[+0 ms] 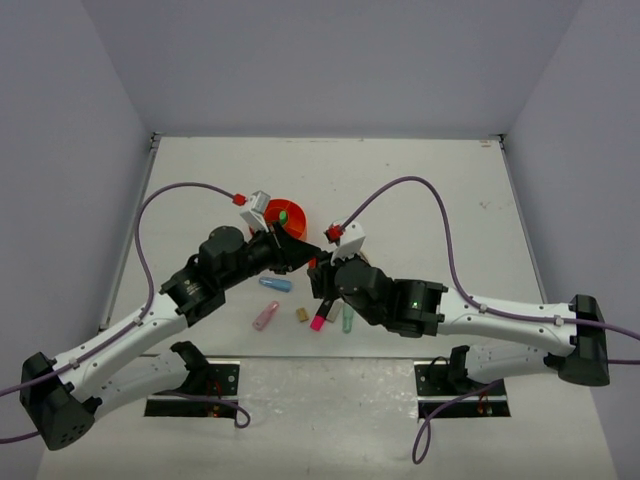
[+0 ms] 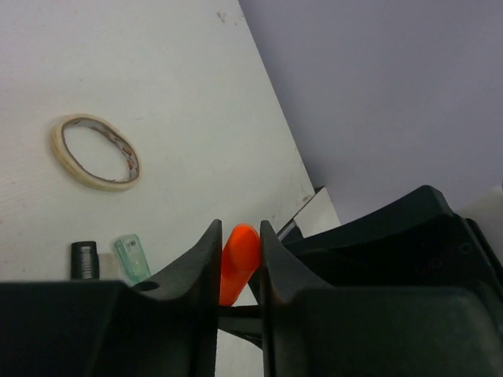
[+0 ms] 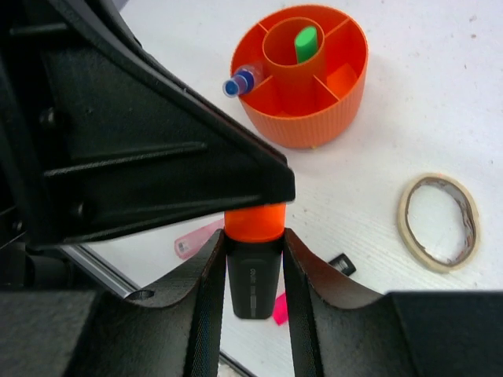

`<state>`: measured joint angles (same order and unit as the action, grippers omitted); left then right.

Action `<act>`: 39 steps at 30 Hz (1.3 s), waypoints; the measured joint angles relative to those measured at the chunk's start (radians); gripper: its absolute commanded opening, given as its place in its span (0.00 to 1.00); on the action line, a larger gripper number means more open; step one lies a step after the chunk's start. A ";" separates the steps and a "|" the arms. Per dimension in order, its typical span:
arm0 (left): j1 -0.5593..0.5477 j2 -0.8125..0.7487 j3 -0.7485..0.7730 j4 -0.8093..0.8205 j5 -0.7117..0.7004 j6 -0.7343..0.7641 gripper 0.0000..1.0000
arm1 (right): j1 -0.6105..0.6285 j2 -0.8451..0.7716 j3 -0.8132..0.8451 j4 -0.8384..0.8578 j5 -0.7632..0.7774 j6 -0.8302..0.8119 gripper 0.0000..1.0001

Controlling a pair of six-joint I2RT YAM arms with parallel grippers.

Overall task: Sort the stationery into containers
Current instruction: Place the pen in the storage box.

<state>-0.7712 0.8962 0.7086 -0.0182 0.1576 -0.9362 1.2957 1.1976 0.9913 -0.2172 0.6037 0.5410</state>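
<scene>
Only the wrist views show left claw (image 2: pixel 238 229) and right claw (image 3: pixel 254 236) both pinching the orange highlighter (image 3: pixel 253 279).

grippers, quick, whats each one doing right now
left gripper: closed on the orange highlighter, at its orange end.
right gripper: closed on the same highlighter's black body.

Left gripper (image 2: pixel 239 236) and right gripper (image 3: pixel 253 251), joined on one highlighter (image 3: pixel 253 287), bar the orange organiser's (image 3: pixel 302 129) near side; bare table (image 1: pixel 400 180) beyond

Left gripper (image 2: pixel 238 236) and right gripper (image 3: pixel 253 243) meet tip-to-tip, jaws clamped.
</scene>
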 measured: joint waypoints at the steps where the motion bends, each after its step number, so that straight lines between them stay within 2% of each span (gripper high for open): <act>1: -0.003 0.008 0.000 0.005 -0.009 0.004 0.07 | 0.000 -0.001 0.000 -0.009 0.007 0.000 0.00; 2: -0.002 0.016 0.000 0.007 -0.018 0.006 0.00 | 0.000 -0.002 -0.001 -0.016 0.013 0.001 0.00; 7: -0.005 0.033 0.000 0.023 -0.023 0.006 0.00 | 0.001 -0.009 -0.001 -0.037 0.026 0.007 0.03; 8: -0.007 0.033 0.000 0.024 -0.026 0.008 0.00 | 0.001 -0.010 -0.001 -0.037 0.029 0.008 0.10; 9: -0.009 0.033 0.000 0.024 -0.029 0.010 0.00 | 0.002 -0.013 -0.002 -0.038 0.030 0.010 0.24; 10: -0.011 0.033 0.001 0.024 -0.031 0.013 0.00 | 0.002 -0.015 -0.003 -0.039 0.031 0.013 0.50; 11: -0.013 0.033 0.009 0.010 -0.042 0.019 0.00 | 0.002 -0.019 -0.006 -0.038 0.031 0.015 0.72; 12: -0.017 0.034 0.023 -0.012 -0.056 0.029 0.00 | 0.003 -0.024 -0.011 -0.033 0.033 0.019 0.88; 14: -0.028 0.037 0.064 -0.067 -0.101 0.056 0.00 | 0.004 -0.040 -0.030 -0.022 0.042 0.032 0.99; 17: -0.036 0.045 0.146 -0.150 -0.223 0.104 0.00 | 0.004 -0.072 -0.057 -0.030 0.071 0.059 0.99; 21: -0.035 0.085 0.276 -0.251 -0.498 0.181 0.00 | 0.003 -0.135 -0.089 -0.085 0.133 0.116 0.99; 25: -0.025 0.147 0.346 -0.265 -0.737 0.272 0.00 | -0.002 -0.251 -0.157 -0.125 0.167 0.159 0.99; 27: -0.001 0.198 0.361 -0.227 -0.829 0.330 0.00 | -0.007 -0.304 -0.192 -0.133 0.173 0.173 0.99; 31: 0.056 0.316 0.353 -0.120 -0.927 0.447 0.00 | -0.012 -0.363 -0.227 -0.150 0.177 0.189 0.99; 39: 0.082 0.421 0.212 0.253 -0.964 0.639 0.00 | -0.013 -0.411 -0.265 -0.196 0.170 0.213 0.99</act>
<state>-0.6887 1.3172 0.9211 0.2351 -0.8069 -0.2973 1.2823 0.7865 0.7260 -0.4132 0.7738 0.7541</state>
